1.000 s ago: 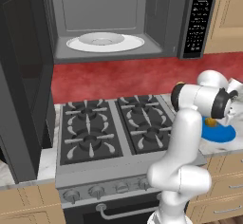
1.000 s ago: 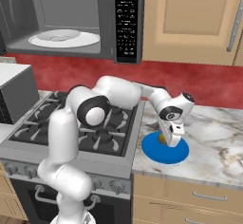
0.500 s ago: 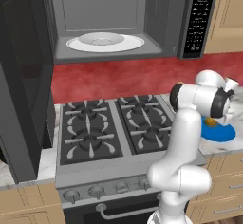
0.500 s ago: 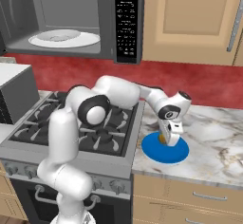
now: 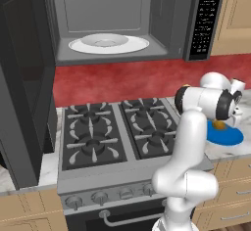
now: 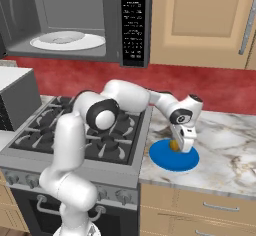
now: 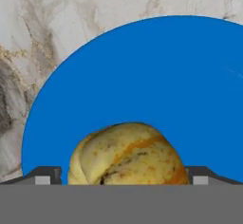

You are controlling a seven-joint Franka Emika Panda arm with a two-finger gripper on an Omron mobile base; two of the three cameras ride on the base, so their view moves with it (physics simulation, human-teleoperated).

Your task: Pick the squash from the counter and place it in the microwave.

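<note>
Over the blue plate (image 6: 172, 159) on the tabletop (image 6: 230, 150), the pincer (image 7: 126, 176) straddles the squash (image 7: 127, 154), fingers flanking it, grip unclear.

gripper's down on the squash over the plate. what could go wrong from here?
1. The squash is rounded and sits between the gripper fingertips, which look near its widest part; a shallow pinch may let it slip out.
2. It sits on the blue plate; a close that catches the plate might drag it across the counter.
3. The microwave is high and across the stove; a long carry, so a weak grip may drop it onto the burners.
</note>
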